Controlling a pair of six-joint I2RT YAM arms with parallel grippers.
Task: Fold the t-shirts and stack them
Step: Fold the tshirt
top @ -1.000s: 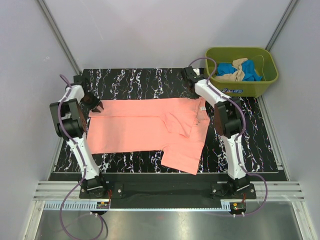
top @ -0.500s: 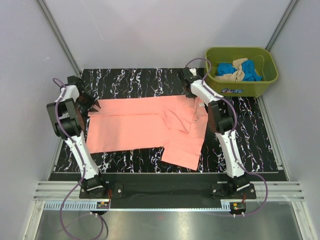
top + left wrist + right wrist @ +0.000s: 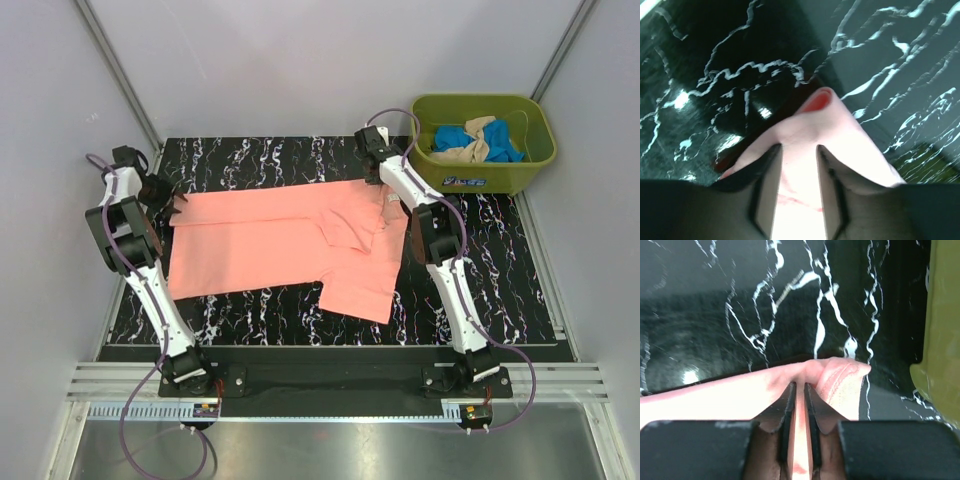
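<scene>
The salmon-pink t-shirt (image 3: 270, 245) lies spread across the black marbled mat (image 3: 260, 160), with a sleeve folded over near its right side. My left gripper (image 3: 176, 205) is opening at the shirt's far left corner. In the left wrist view the cloth (image 3: 840, 135) fills the gap between the fingers of the left gripper (image 3: 799, 150). My right gripper (image 3: 378, 178) is shut on the far right corner. In the right wrist view the right gripper (image 3: 800, 386) pinches a hemmed fold of the shirt (image 3: 740, 395). A bright blue tee (image 3: 455, 135) and a beige one (image 3: 475, 150) lie bundled in the tub.
The olive-green plastic tub (image 3: 480, 180) stands at the far right corner of the mat; its wall also shows at the right edge of the right wrist view (image 3: 940, 315). Grey walls enclose the mat on three sides. A metal rail runs along the near edge.
Both grippers have moved left and slightly away from the bases, dragging the pink shirt with them. The shirt now lies further left and further back on the mat.
</scene>
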